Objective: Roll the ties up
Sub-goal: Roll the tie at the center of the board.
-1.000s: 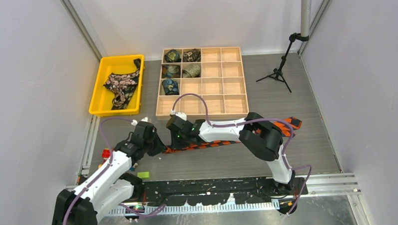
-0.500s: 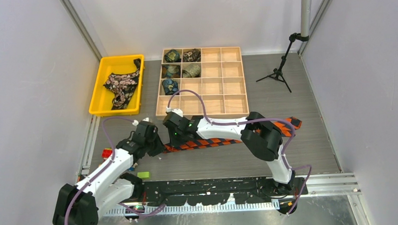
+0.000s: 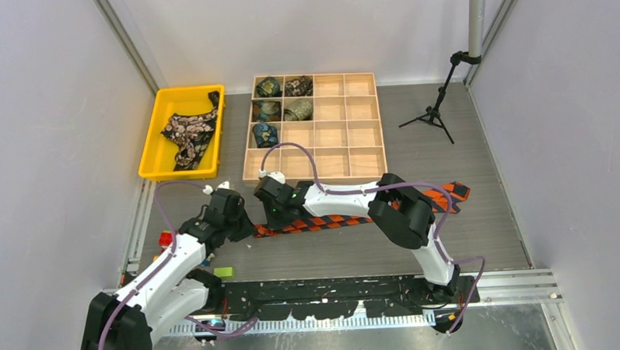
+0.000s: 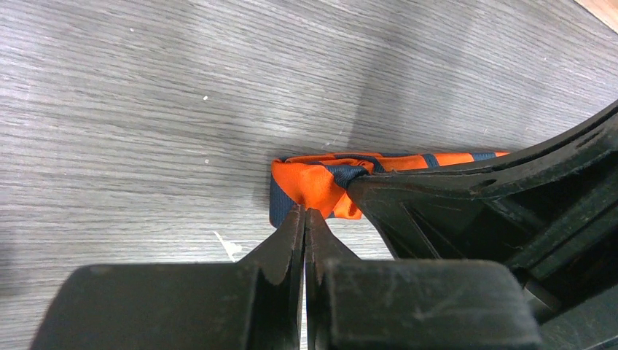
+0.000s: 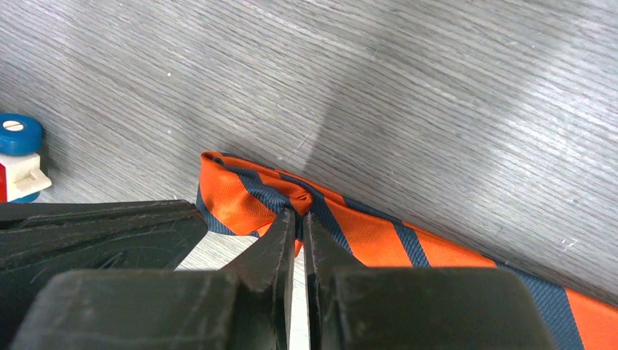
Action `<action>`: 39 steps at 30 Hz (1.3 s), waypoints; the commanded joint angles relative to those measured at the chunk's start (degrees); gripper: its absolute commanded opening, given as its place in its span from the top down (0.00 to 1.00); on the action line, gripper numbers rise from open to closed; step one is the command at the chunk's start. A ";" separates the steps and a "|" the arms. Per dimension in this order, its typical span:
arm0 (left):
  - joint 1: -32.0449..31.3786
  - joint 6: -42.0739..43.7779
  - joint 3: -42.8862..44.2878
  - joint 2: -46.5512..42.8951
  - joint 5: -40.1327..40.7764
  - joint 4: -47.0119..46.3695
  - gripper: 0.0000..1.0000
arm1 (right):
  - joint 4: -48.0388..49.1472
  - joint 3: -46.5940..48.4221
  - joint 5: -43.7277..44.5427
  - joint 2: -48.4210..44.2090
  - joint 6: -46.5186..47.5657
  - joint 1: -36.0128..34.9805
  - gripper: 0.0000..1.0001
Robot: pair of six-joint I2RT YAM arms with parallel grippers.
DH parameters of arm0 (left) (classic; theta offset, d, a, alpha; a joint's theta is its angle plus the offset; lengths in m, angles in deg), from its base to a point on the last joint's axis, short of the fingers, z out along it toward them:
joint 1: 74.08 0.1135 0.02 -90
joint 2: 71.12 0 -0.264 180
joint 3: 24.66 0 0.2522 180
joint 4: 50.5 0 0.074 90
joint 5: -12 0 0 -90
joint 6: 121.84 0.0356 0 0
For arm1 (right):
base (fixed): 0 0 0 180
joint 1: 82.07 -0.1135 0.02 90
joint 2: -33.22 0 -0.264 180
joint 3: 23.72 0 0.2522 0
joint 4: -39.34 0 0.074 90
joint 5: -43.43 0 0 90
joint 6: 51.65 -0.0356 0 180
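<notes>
Left claw [image 4: 304,213] is clenched, its tips against the folded end of the orange-and-navy striped fabric necktie [image 4: 313,182]; I cannot tell whether cloth is caught. My right claw [image 5: 295,215] pinches a pucker of that same end, so the two heads crowd each other. A blue-capped toy block [image 5: 16,157] and a green toy block [image 3: 224,271] lie near the left edge of the grey wood-grain worktop [image 3: 480,239]. The necktie runs flat rightward, with open room there. Beyond stand a pale wooden compartment tray [image 3: 364,154] with five rolled ties [image 3: 269,87] in its left cells, a yellow plastic bin [image 3: 160,161] holding a black floral tie [image 3: 187,132], and a black tripod [image 3: 433,112] far right.
</notes>
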 commanded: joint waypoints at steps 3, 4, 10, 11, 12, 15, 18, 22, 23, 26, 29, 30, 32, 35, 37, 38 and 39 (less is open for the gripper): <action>-0.03 1.50 0.05 2.61 1.62 -4.54 1.00 | -3.16 2.13 2.31 -0.20 2.84 0.47 0.88; -0.03 1.52 -0.13 3.50 1.50 -5.03 1.00 | -3.59 2.50 2.39 -0.36 3.08 0.52 0.88; -0.03 1.11 -1.65 6.52 0.40 -7.30 1.00 | -5.44 4.23 2.51 -0.81 3.81 0.54 0.88; -0.05 0.95 -1.92 6.40 0.50 -7.39 1.00 | -5.47 4.20 2.53 -0.72 3.94 0.50 0.88; -0.03 0.91 -2.19 6.18 0.56 -7.35 1.00 | -5.51 4.16 2.61 -0.55 4.06 0.50 0.88; -0.03 0.68 -2.70 5.32 0.83 -7.39 1.00 | -5.59 3.90 2.54 0.16 4.04 0.56 0.87; -0.03 0.64 -2.71 5.05 1.18 -7.14 1.00 | -5.86 3.84 2.35 0.80 3.87 0.58 0.82; -0.03 0.55 -2.67 5.37 1.10 -7.31 1.00 | -6.83 4.44 2.99 -0.69 4.32 0.56 0.68; -0.03 0.55 -2.71 5.48 1.02 -7.40 1.00 | -7.23 4.87 3.11 -1.18 4.56 0.61 0.66; -0.03 0.55 -2.76 5.43 1.01 -7.41 1.00 | -8.51 6.47 2.94 -3.14 4.99 0.58 0.62; -0.03 0.55 -2.80 5.25 1.01 -7.42 1.00 | -8.53 7.15 1.75 -5.09 4.81 0.64 0.62; -0.03 0.54 -2.80 5.25 1.03 -7.42 1.00 | -7.99 6.96 1.08 -5.58 4.56 0.55 0.62; -0.03 0.55 -2.80 5.29 1.02 -7.55 1.00 | -5.98 5.99 -0.42 -6.28 3.67 0.61 0.65; -0.03 0.55 -2.80 5.42 0.93 -7.51 1.00 | -3.53 4.82 -2.08 -6.32 2.26 0.63 0.73; -0.03 0.50 -2.80 5.39 0.95 -7.55 1.00 | -2.25 4.24 -2.15 -5.74 1.66 0.64 0.78; -0.03 0.54 -2.80 5.34 0.93 -7.55 1.00 | -1.73 4.10 -3.64 -5.29 1.47 0.72 0.80; -0.03 0.55 -2.80 5.30 0.94 -7.59 1.00 | -0.97 3.82 -4.36 -4.81 1.25 0.75 0.82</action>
